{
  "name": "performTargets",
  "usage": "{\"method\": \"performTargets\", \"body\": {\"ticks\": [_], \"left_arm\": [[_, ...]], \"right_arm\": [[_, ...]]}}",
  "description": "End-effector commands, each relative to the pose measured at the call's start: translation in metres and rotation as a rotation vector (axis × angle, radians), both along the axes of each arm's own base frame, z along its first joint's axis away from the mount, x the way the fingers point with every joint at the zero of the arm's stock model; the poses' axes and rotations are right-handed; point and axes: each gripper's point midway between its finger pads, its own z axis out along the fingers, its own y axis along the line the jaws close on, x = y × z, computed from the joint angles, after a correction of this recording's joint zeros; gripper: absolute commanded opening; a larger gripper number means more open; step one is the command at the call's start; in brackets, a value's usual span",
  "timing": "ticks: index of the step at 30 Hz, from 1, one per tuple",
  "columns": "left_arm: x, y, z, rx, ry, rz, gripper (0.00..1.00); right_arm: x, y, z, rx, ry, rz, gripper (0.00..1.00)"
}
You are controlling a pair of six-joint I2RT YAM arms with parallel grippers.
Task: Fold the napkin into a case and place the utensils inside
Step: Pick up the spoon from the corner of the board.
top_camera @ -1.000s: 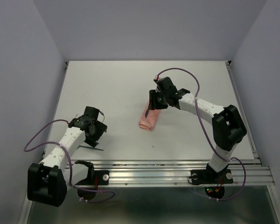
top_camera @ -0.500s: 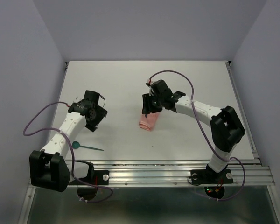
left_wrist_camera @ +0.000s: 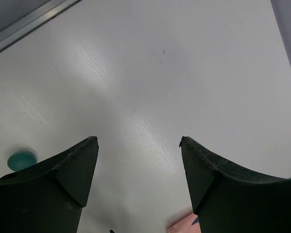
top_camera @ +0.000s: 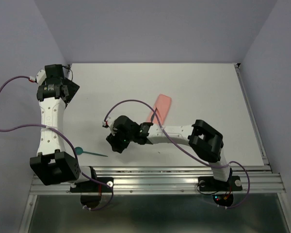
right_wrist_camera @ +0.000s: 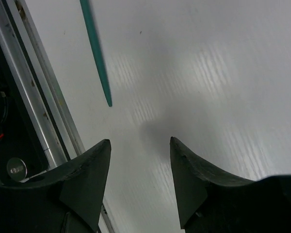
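Observation:
The napkin, folded into a narrow salmon-pink case, lies slantwise right of the table's middle, and a thin dark tip shows partway along its left side. One teal utensil with a small round end lies near the front left edge. My right gripper hangs open just right of that utensil's pointed handle, with nothing between its jaws. My left gripper is raised at the far left, open and empty. Its view catches the utensil's round end and a corner of the case.
An aluminium rail runs along the table's front edge, close beside my right gripper. Purple cables loop off both arms. Grey walls close the table on the left, back and right.
My right arm has left the case and swung across to the near left beside the teal utensil, jaws widening. My left arm has lifted away to the far left. The case lies partly uncovered.

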Motion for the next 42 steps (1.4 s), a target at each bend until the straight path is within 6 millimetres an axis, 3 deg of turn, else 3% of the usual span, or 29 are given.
{"method": "performTargets", "body": {"ticks": [1,6,9,13,21,24,25,27,28,31,33,34,38,39,42], "left_arm": [[-0.021,0.012,0.011,0.034,0.011,-0.035,0.8],[-0.031,0.02,-0.007,0.012,0.035,-0.047,0.8],[-0.037,0.024,-0.017,0.008,0.055,-0.047,0.8],[-0.042,0.026,-0.018,0.007,0.05,-0.056,0.8],[-0.043,0.027,-0.021,0.002,0.043,-0.061,0.8],[-0.043,0.028,-0.024,-0.004,0.041,-0.062,0.8],[-0.043,0.027,-0.026,-0.006,0.045,-0.063,0.8],[-0.042,0.027,-0.027,-0.012,0.042,-0.064,0.8],[-0.041,0.026,-0.029,-0.019,0.044,-0.066,0.8],[-0.039,0.025,-0.032,-0.026,0.045,-0.074,0.8],[-0.037,0.024,-0.034,-0.032,0.043,-0.081,0.8],[-0.035,0.024,-0.036,-0.033,0.041,-0.09,0.8],[-0.024,0.01,-0.042,-0.079,0.01,-0.174,0.8],[-0.022,0.009,-0.047,-0.084,0.004,-0.183,0.8],[-0.015,-0.002,-0.064,-0.127,-0.011,-0.248,0.8]], "right_arm": [[0.008,0.04,0.013,0.077,-0.157,0.046,0.59],[-0.006,0.07,0.009,0.108,-0.205,0.065,0.63],[-0.009,0.081,-0.005,0.084,-0.234,0.069,0.63],[-0.025,0.095,-0.016,0.068,-0.264,0.094,0.63],[-0.03,0.102,-0.046,0.004,-0.318,0.057,0.59],[-0.018,0.093,-0.053,-0.037,-0.356,0.0,0.44],[-0.016,0.091,-0.051,-0.04,-0.365,-0.012,0.34],[-0.008,0.084,-0.049,-0.07,-0.418,-0.024,0.26],[-0.006,0.083,-0.043,-0.068,-0.434,-0.021,0.18],[0.009,0.067,-0.048,-0.077,-0.402,-0.01,0.06],[0.011,0.06,-0.039,-0.057,-0.386,0.013,0.02],[0.018,0.047,-0.047,-0.086,-0.383,0.013,0.01],[0.022,0.018,-0.04,-0.088,-0.401,0.039,0.01],[0.029,0.01,-0.029,-0.076,-0.41,0.026,0.01],[0.035,-0.012,-0.03,-0.109,-0.43,0.038,0.01]]}}
